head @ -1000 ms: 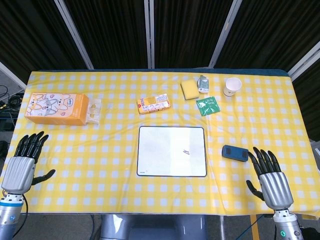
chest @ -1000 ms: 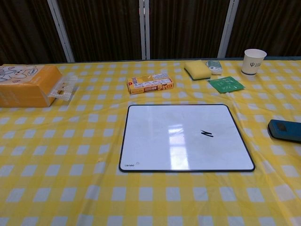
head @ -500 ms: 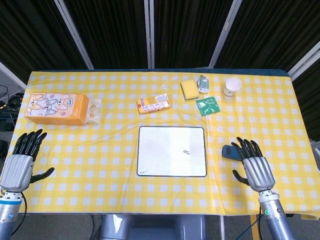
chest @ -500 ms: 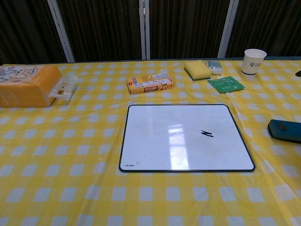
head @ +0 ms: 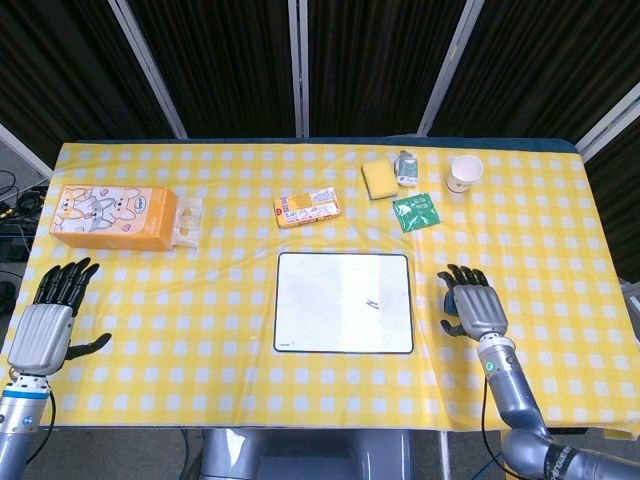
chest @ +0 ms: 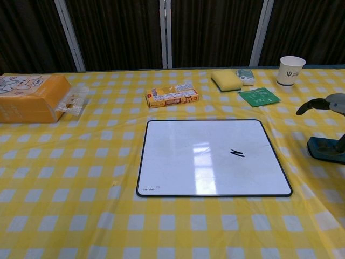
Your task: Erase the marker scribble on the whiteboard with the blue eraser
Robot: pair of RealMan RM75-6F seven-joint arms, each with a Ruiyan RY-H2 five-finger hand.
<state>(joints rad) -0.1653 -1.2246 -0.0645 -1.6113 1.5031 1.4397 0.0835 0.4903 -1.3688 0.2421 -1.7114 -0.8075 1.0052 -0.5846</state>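
Observation:
The whiteboard [head: 322,300] [chest: 186,156] lies flat at the table's middle, with a small black scribble [head: 371,302] [chest: 236,153] right of its centre. Just right of the board lies the dark blue eraser [chest: 322,149]. My right hand [head: 473,302] [chest: 330,103] hovers over it with fingers spread, covering it in the head view. The chest view shows the hand's index finger raised above the eraser; whether a finger touches it I cannot tell. My left hand [head: 47,326] stays open at the front left edge, holding nothing.
An orange tissue box [head: 112,217] sits far left. At the back lie a snack box [head: 309,208], a yellow sponge [head: 378,179], a green packet [head: 416,212] and a paper cup [head: 465,172].
My right hand has moved forward and to the left from the front right edge and now hangs over the eraser. The left hand has barely shifted.

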